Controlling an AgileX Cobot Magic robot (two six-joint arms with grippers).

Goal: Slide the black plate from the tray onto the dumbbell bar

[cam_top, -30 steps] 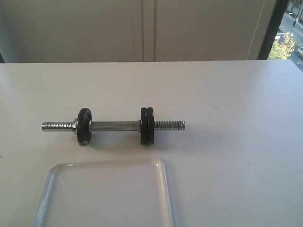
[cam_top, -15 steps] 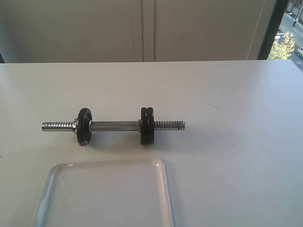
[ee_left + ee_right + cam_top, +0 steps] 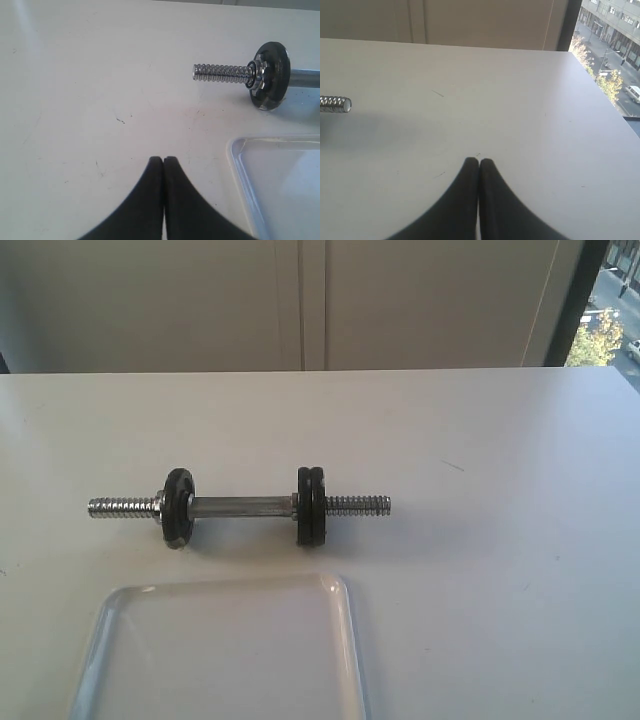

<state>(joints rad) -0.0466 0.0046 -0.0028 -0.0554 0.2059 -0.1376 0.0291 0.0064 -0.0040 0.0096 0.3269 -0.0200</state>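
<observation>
Chrome dumbbell bar near tray, left pincer, right pincer closed

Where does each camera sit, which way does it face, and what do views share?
Exterior: off the arms, facing the dumbbell bar and tray; no robot parts.
Left wrist: behind the shut left gripper, facing the bar's end and tray corner.
Right wrist: behind the shut right gripper, facing the table.
Shared: all show the bar.

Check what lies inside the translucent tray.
Nothing shows inside the shallow translucent whitish plastic tray; its near end runs off the picture's edge, so that part cannot be seen.
</observation>
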